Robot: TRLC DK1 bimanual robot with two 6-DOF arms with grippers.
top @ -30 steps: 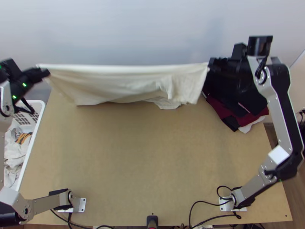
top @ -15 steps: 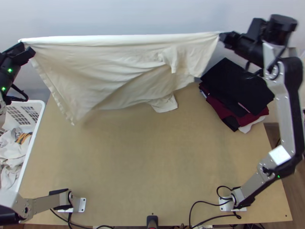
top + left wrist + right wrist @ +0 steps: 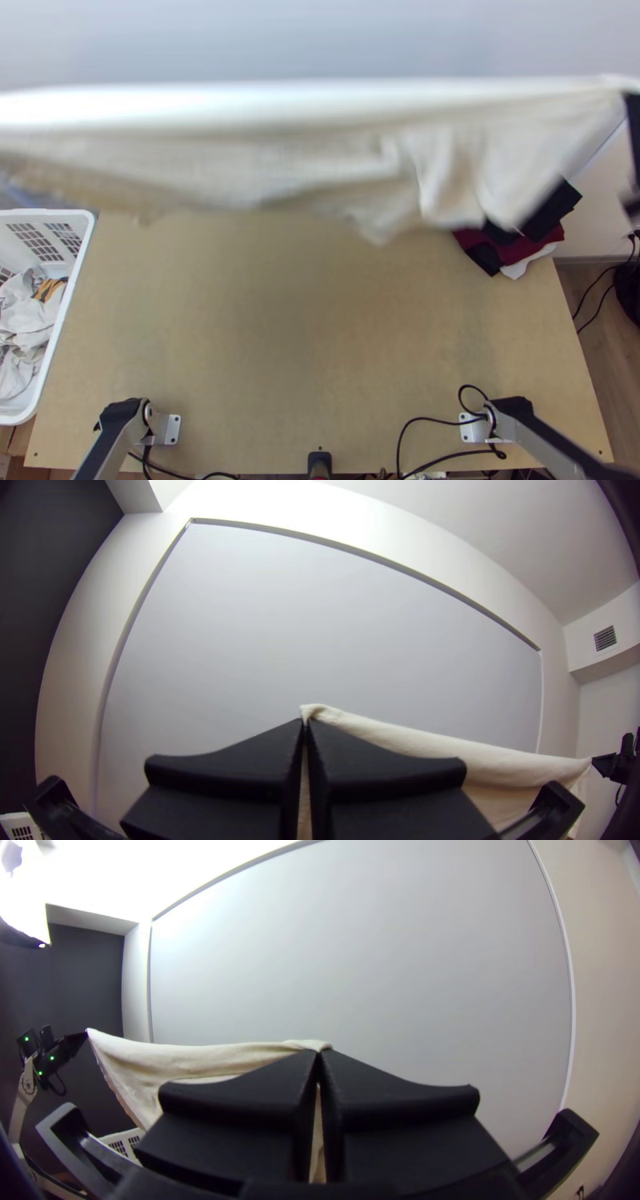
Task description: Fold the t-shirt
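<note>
The cream t-shirt [image 3: 304, 152] hangs stretched across the far side of the table in the top view, blurred, its upper edge taut and its lower part draping in loose folds. At the right edge of that view is part of my right gripper [image 3: 633, 120], beside the shirt's upper corner. My right gripper [image 3: 319, 1055] is shut on this corner of the shirt [image 3: 200, 1057] in the right wrist view. In the left wrist view, my left gripper [image 3: 305, 723] is shut on the opposite upper corner of the shirt [image 3: 427, 743].
A white laundry basket [image 3: 68, 320] holding crumpled clothes stands at the table's left. A stack of dark and maroon clothes [image 3: 512, 248] lies at the far right, partly behind the shirt. Cables run along the near edge of the table [image 3: 320, 344].
The shirt first rose and opened out, then came higher and closer to the camera, looking larger. Both arms have moved outward in the top view, with the shirt still held between them.
</note>
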